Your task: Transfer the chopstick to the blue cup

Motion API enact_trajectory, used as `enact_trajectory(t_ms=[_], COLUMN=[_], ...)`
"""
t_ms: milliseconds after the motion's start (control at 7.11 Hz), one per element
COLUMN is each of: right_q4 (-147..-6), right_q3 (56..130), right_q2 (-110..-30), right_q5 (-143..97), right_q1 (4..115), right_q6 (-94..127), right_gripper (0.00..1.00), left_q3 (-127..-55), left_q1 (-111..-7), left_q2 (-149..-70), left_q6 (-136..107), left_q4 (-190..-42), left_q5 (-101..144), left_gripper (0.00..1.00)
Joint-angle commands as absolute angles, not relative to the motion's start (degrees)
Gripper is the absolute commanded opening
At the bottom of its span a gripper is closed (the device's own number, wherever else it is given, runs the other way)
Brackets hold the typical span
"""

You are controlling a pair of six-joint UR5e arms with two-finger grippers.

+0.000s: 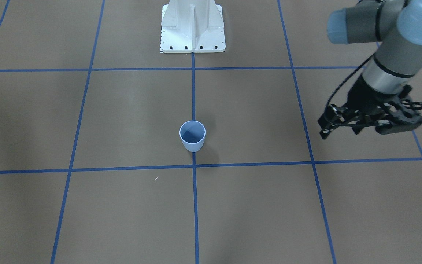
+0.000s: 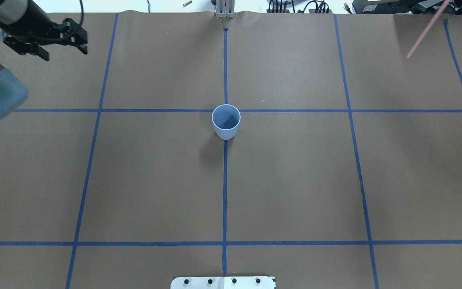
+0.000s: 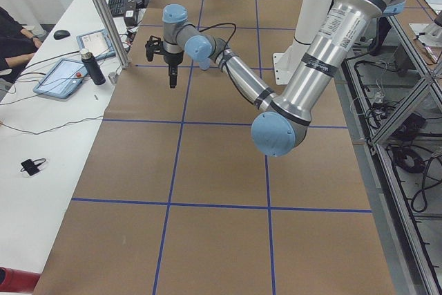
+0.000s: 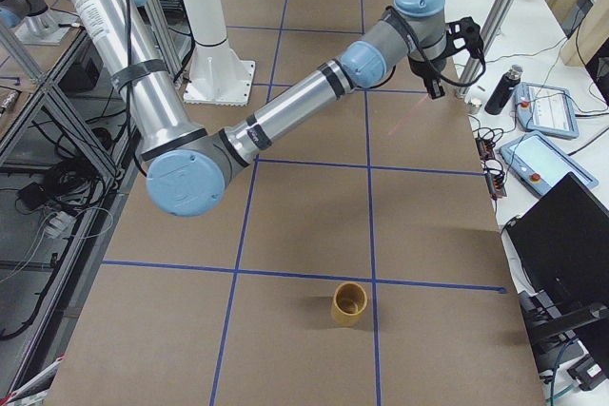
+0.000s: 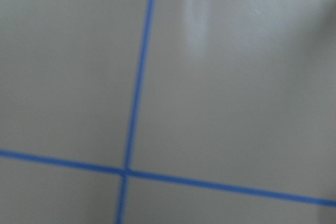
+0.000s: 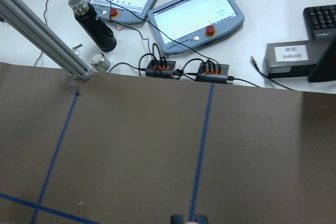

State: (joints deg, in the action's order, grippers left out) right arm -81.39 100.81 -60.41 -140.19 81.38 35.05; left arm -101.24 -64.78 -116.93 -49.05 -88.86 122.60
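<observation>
Overhead exterior: saw blue cup (image 2: 226, 120) upright at centre, chopstick (image 2: 427, 30) slanted upper right, pinched in right gripper (image 6: 188, 219); found left gripper (image 2: 64, 50) spread, empty.

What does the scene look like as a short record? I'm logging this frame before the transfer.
chopstick: tilted in the air, far right, apparently held by right claw
blue cup: upright, empty, centre of table
left claw: open, empty, far left
task state: chopstick not yet in blue cup
</observation>
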Motion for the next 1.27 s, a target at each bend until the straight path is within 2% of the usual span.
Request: enact_trajectory(t_ms=[0,422,703,1125], right_q4=[-81.8,-81.6,-81.7,-81.7], right_q3=[99.9,99.6,99.7,99.3], right_q2=[-51.1,-42.2,-41.9,-43.5], right_q5=[-138.5,-121.8,-111.3,-105.2], right_q1=[69.9,55.2,47.7,44.0], right_q6=[50.6,61.3,60.6,58.6], right_gripper=[0.0,0.0,0.0,0.0], left_q3=[-95.7,-90.9,-89.7,-89.2], left_q1=[-76.3,-82.1,-83.3,-83.3], left_q2=[-112.9,-112.6,-111.4,-111.3], left_q6=[-29.5,-17.5,-13.2,-13.0], left_q4=[-89.5,-89.3,-89.5,-89.3], left_q5=[122.7,122.9,127.5,127.6], left_gripper=[0.98,0.98,0.98,0.98])
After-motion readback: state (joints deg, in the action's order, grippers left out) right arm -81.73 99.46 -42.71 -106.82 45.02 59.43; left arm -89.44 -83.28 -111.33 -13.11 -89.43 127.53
